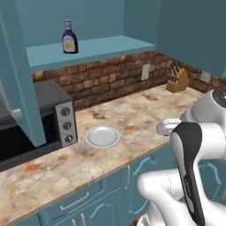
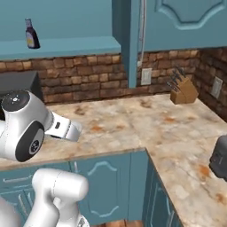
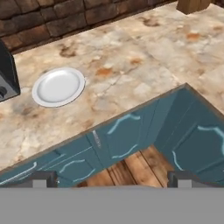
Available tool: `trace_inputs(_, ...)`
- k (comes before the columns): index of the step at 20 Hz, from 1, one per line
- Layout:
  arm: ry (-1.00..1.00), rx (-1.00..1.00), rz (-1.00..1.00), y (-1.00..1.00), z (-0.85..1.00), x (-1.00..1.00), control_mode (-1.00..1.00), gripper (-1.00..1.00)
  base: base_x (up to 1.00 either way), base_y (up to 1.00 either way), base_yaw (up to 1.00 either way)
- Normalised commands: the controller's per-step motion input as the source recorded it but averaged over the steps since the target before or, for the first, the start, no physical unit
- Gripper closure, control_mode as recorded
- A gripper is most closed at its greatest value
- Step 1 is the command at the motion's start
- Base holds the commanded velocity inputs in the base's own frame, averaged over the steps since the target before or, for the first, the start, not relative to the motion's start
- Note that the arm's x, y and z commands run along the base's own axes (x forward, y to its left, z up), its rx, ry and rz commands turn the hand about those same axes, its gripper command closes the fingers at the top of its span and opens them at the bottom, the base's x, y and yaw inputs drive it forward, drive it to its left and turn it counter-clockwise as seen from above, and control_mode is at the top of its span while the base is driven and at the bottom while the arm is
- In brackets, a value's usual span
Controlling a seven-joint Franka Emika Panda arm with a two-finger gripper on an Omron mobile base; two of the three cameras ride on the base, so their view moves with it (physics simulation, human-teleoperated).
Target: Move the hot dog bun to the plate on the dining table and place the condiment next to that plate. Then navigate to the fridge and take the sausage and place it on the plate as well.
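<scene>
A dark bottle (image 1: 69,37) stands upright on a blue shelf (image 1: 95,48). Below, a small white plate (image 1: 102,136) lies on the counter (image 1: 145,112), just beside a toaster oven. A knife block (image 1: 177,79) stands by the brick wall (image 1: 106,77).

Brick backsplash (image 1: 106,77), marbled counter (image 1: 132,112) (L-shaped), teal cabinets (image 3: 127,140), wooden floor (image 3: 131,168).
</scene>
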Motion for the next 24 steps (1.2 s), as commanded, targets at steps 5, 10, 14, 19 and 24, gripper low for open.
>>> trace_inputs(5, 0.00, 0.00, 0.00, 0.00, 0.00, 0.00, 1.00, -1.00, 0.15, 0.03, 0.37)
trace_inputs(10, 0.00, 0.00, 0.00, 0.00, 0.00, 0.00, 1.00, -1.00, 0.32, 0.12, 0.32)
trace_inputs(14, 0.00, 0.00, 0.00, 0.00, 0.00, 0.00, 1.00, -1.00, 0.57, 0.03, 0.34)
trace_inputs(19, 0.00, 0.00, 0.00, 0.00, 0.00, 0.00, 1.00, -1.00, 0.53, -0.03, 0.36)
trace_inputs(24, 0.00, 0.00, 0.00, 0.00, 0.00, 0.00, 1.00, -1.00, 0.47, -0.07, 0.25)
